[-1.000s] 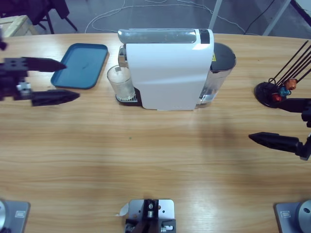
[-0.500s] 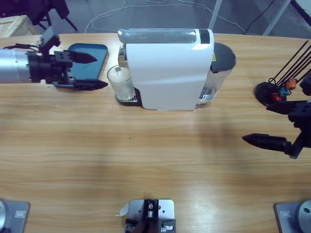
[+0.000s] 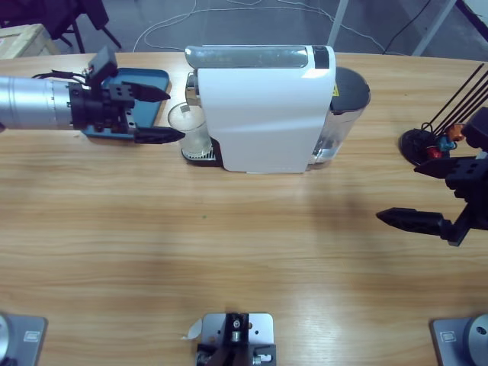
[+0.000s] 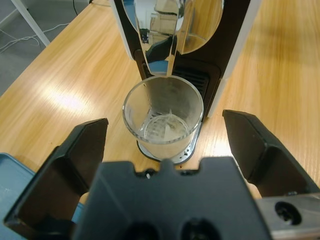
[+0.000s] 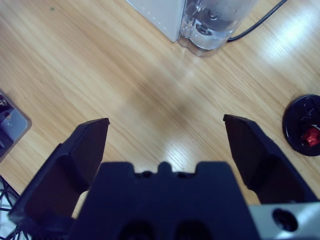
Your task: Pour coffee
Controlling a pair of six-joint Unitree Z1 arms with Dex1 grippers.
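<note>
A white coffee machine (image 3: 263, 107) stands at the back middle of the table. A clear empty glass (image 3: 189, 128) sits on its drip tray, under the spout (image 4: 157, 55). My left gripper (image 3: 160, 114) comes in from the left, open, with its jaw tips just short of the glass (image 4: 163, 117) and one on either side of its line. At the right edge my right gripper (image 3: 423, 194) is open over bare wood, holding nothing. Its wrist view looks down on the table and the machine's water tank (image 5: 215, 20).
A blue tray (image 3: 141, 76) lies left of the machine, partly under the left gripper. A black capsule holder (image 3: 427, 145) with thin rods and coloured capsules stands at the far right, close to the right gripper. The machine's clear water tank (image 3: 347, 95) is on its right side.
The left arm has swung in from the left edge over the blue tray, right up to the glass. The right gripper has edged left and turned slightly. Both remain open.
</note>
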